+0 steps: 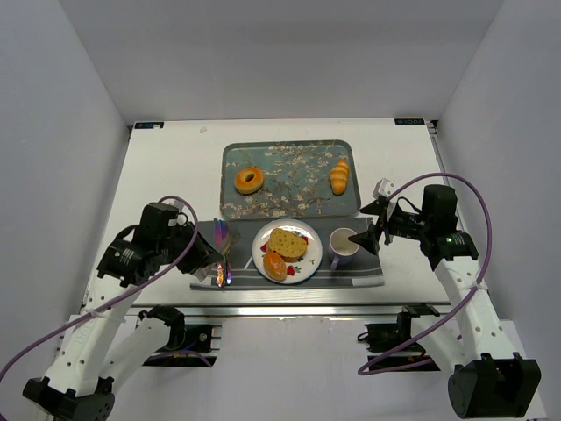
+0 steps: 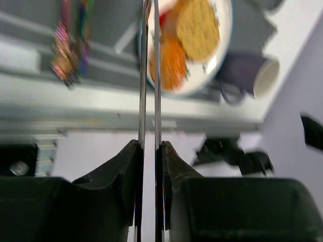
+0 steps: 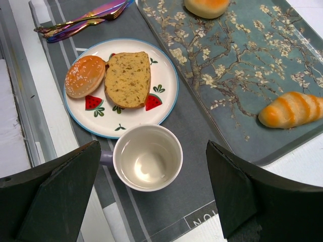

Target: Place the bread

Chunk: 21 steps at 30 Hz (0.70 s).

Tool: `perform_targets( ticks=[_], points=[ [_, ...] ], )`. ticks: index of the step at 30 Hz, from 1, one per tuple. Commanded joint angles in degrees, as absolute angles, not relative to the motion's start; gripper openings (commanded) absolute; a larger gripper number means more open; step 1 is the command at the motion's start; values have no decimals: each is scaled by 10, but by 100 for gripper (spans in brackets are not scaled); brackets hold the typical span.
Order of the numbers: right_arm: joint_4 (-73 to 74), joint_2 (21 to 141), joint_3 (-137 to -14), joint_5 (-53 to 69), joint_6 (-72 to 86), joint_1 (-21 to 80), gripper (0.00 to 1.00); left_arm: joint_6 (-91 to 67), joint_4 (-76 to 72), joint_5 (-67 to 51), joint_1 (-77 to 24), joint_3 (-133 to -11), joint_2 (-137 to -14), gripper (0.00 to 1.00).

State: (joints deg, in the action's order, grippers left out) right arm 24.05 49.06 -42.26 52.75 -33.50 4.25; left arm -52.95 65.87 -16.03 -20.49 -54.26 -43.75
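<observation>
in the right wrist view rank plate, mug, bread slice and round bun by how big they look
1. plate
2. mug, though it stands taller and nearer the camera, which inflates it
3. bread slice
4. round bun, only a little smaller than the slice

Tray (image 3: 227,50): teal, printed with white blossom on dark branches.
Plate (image 3: 83,118): white, blue rim, red fruit motifs with green leaves.
Mug (image 3: 147,157): white inside, lilac outside.
Mat (image 3: 192,131): grey, paler stripes.
Cutlery (image 3: 86,20): iridescent pink, purple, gold.
Bun (image 3: 85,75): golden brown.
Slice (image 3: 127,78): yellow-tan, speckled.
Croissant (image 3: 290,111): orange, pale bands.
Doughnut (image 1: 249,180): golden brown.
</observation>
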Motion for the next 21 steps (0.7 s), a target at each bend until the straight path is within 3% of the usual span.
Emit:
perform_targets(
  ticks=[1, 5, 11, 15, 21],
  points=[
    [225, 482, -426, 548, -323, 45, 89, -512, 601, -12, -206, -541, -442, 7],
    [228, 483, -430, 553, -330, 46, 89, -422, 508, 89, -169, -526, -517, 5],
    [233, 476, -435, 549, -340, 49, 89, -128, 382, 2, 57, -519, -702, 7],
    [242, 469, -435, 547, -342, 48, 89, -10, 347, 16, 84, -538, -795, 8],
    [256, 476, -446, 541, -352, 49, 90, 18, 280, 1, 85, -517, -910, 14]
  ],
)
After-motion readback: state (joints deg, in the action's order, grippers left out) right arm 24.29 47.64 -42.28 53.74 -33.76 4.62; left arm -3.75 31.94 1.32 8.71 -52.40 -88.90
